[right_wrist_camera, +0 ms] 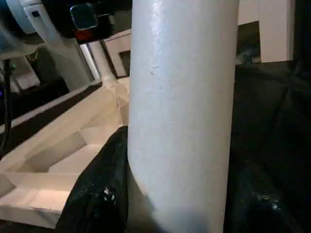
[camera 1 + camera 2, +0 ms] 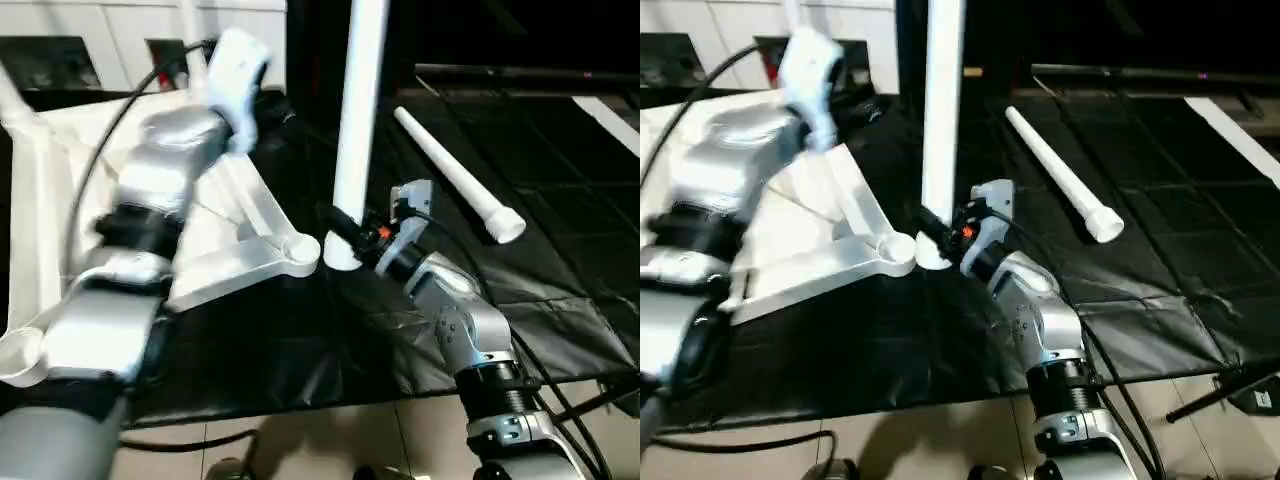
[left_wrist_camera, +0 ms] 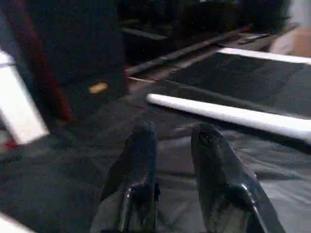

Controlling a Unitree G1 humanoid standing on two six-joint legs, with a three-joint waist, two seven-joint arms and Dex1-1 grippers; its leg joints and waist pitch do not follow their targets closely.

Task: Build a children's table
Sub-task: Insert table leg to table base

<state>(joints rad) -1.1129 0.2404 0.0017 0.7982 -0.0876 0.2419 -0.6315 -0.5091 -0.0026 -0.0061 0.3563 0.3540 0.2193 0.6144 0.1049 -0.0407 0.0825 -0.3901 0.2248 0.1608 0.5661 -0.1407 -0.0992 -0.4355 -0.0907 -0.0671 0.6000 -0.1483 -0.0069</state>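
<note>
The right gripper point(image 2: 342, 236) is clamped around the base of an upright leg point(image 2: 357, 120), which is held up just at three o'clock of the near corner socket point(image 2: 300, 252) of the overturned table top point(image 2: 215, 225), seemingly above the black cloth point(image 2: 300, 340) rather than in the socket. The left gripper point(image 3: 172, 141) hangs free, fingers parted on nothing, above the cloth, a spare leg point(image 2: 455, 175) lying at about two o'clock, well apart. Held so low, the tall leg could tip, or catch the socket's rim and shove the top.
</note>
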